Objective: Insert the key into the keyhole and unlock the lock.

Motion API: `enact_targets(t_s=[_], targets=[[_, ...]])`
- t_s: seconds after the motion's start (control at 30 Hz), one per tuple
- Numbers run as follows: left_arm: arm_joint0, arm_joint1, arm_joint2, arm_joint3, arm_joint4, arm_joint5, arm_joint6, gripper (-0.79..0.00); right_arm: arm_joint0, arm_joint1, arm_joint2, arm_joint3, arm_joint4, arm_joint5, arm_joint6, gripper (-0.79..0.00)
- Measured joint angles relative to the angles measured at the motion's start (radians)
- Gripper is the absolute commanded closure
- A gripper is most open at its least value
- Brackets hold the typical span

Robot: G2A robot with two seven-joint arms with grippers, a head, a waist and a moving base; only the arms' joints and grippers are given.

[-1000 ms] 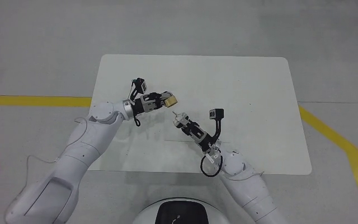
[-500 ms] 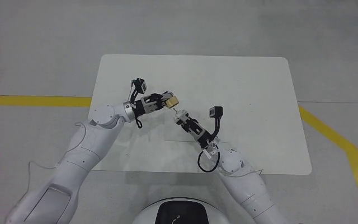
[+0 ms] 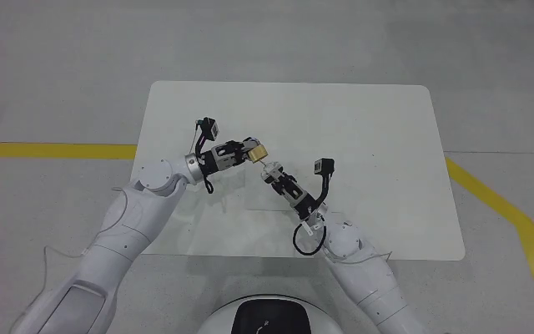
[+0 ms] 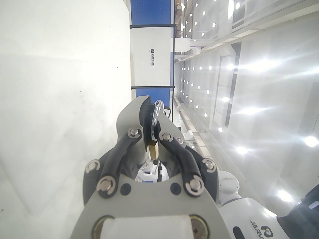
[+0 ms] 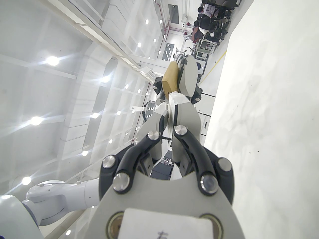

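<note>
Lock (image 3: 259, 151): gripped by its shackle (image 4: 157, 114) in closed left jaws, above the surface (image 3: 375, 125). Key (image 5: 170, 116): pinched in closed right jaws, tip against the lock's body.

White bench (image 3: 375, 125) under me, grey floor (image 3: 75, 58) around it, yellow floor line (image 3: 58, 150) on both sides. Blue-and-white panel (image 4: 151, 1), probably a partition, beyond my bench.
</note>
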Motion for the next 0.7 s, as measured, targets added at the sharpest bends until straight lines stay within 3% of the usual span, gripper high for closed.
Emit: enact_targets(t_s=[0.7], targets=[[0.011,-0.012,-0.019,-0.013,0.061,0.016,0.043,0.0,0.006,-0.013,-0.002,0.014,-0.045,0.013,-0.055,0.0]])
